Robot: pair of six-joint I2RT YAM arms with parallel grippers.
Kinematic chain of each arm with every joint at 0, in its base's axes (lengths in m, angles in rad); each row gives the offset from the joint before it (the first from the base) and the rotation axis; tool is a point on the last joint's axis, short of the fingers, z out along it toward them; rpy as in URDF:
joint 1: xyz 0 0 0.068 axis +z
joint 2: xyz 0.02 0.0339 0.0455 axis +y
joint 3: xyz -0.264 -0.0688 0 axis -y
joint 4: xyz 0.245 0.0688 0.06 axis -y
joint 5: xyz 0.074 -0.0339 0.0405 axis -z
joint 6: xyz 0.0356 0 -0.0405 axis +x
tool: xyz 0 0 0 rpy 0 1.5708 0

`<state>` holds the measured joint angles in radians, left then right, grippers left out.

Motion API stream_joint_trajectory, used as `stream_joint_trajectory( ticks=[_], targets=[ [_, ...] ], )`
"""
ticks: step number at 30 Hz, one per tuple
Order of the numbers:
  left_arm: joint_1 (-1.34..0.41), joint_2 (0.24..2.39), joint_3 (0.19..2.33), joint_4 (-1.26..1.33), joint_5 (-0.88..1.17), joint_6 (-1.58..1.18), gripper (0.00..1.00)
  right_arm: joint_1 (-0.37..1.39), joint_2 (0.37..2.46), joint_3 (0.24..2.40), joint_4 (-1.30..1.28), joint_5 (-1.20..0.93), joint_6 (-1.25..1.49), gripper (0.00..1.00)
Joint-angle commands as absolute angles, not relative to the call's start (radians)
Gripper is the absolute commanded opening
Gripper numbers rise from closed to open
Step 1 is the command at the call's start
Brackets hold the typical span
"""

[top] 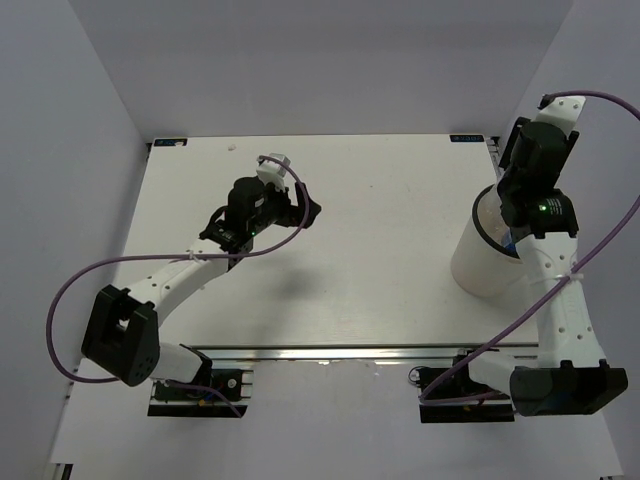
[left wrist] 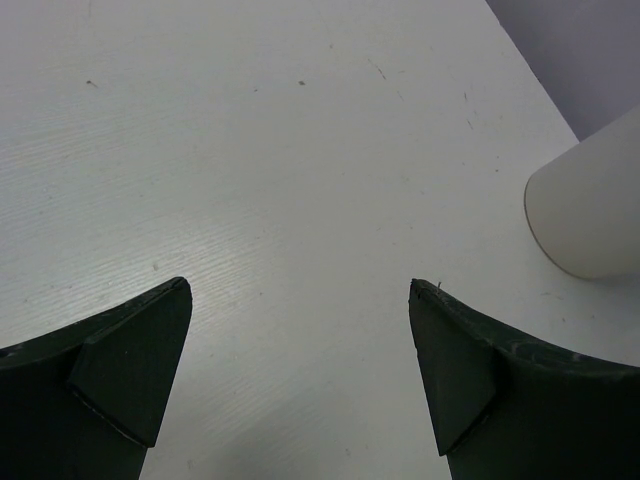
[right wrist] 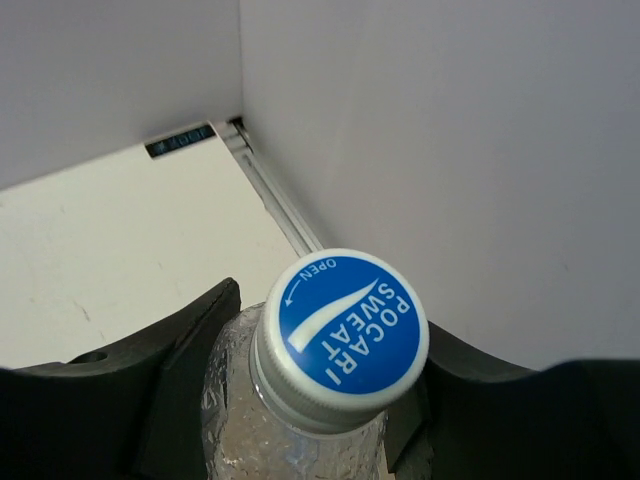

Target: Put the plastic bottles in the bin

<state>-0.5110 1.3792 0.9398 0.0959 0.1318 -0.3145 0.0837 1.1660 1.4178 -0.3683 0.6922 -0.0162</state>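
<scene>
- Left gripper [left wrist: 298,300]: centre-left of the top view, hanging over bare table [top: 380,200]. Its jaws are spread wide with nothing between them. It is well apart from the bin, so it poses little risk.
- Bin [top: 478,265]: right side of the top view, standing upright near the table's right edge. Most of its opening is hidden under the right arm, so I cannot tell what is inside.
- Right gripper [right wrist: 330,385]: over the bin's mouth at the right of the top view. Its jaws are closed on 1 bottle [right wrist: 290,430], gripping the crinkled clear body just under the blue cap [right wrist: 340,325].
- No other bottle shows on the table, so this is probably a late drop, perhaps the last.
- Risk 1: if the bottle is let go off-centre, it could strike the black rim and bounce out onto the table.
- Risk 2: if the arm descends or pulls away too close to the wall, it could nudge the light bin, tipping it or pushing it toward the edge.
</scene>
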Motion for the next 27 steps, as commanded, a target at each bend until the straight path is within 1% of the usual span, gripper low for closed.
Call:
stream_joint_trajectory(
  ticks=[1,4,7,12,14,18,19,20,22,23,24,25,27],
  targets=[
    [-0.497,1.384,0.977,0.08,0.16,-0.305,0.98,0.042,1.173,1.425,-0.456,0.638,0.037,0.1],
    [-0.491,1.404,0.996,0.071,0.178,-0.31,0.98,0.014,1.199,1.385,-0.457,0.58,0.069,0.14],
    [-0.485,1.42,1.017,0.039,0.172,-0.322,0.98,-0.037,1.271,1.394,-0.52,0.5,0.107,0.14],
    [-0.479,1.43,1.028,0.02,0.153,-0.324,0.98,-0.093,1.333,1.407,-0.577,0.411,0.147,0.16],
    [-0.477,1.428,1.032,0.014,0.144,-0.322,0.98,-0.115,1.35,1.405,-0.583,0.403,0.159,0.19],
    [-0.474,1.428,1.032,0.015,0.14,-0.322,0.98,-0.132,1.362,1.379,-0.575,0.419,0.166,0.2],
    [-0.474,1.431,1.034,0.015,0.138,-0.322,0.98,-0.135,1.365,1.37,-0.572,0.422,0.167,0.23],
    [-0.474,1.434,1.037,0.011,0.137,-0.324,0.98,-0.138,1.37,1.358,-0.565,0.423,0.167,0.33],
    [-0.471,1.439,1.043,0.009,0.137,-0.327,0.98,-0.144,1.371,1.355,-0.568,0.448,0.182,0.39],
    [-0.471,1.445,1.048,0.006,0.133,-0.328,0.98,-0.146,1.37,1.356,-0.565,0.456,0.186,0.49],
    [-0.468,1.448,1.051,0.005,0.133,-0.33,0.98,-0.149,1.367,1.365,-0.566,0.474,0.19,0.54],
    [-0.468,1.451,1.055,0.005,0.133,-0.331,0.98,-0.153,1.359,1.373,-0.566,0.48,0.193,0.57],
    [-0.466,1.456,1.063,0.005,0.143,-0.337,0.98,-0.155,1.347,1.396,-0.565,0.523,0.201,0.73]
  ],
)
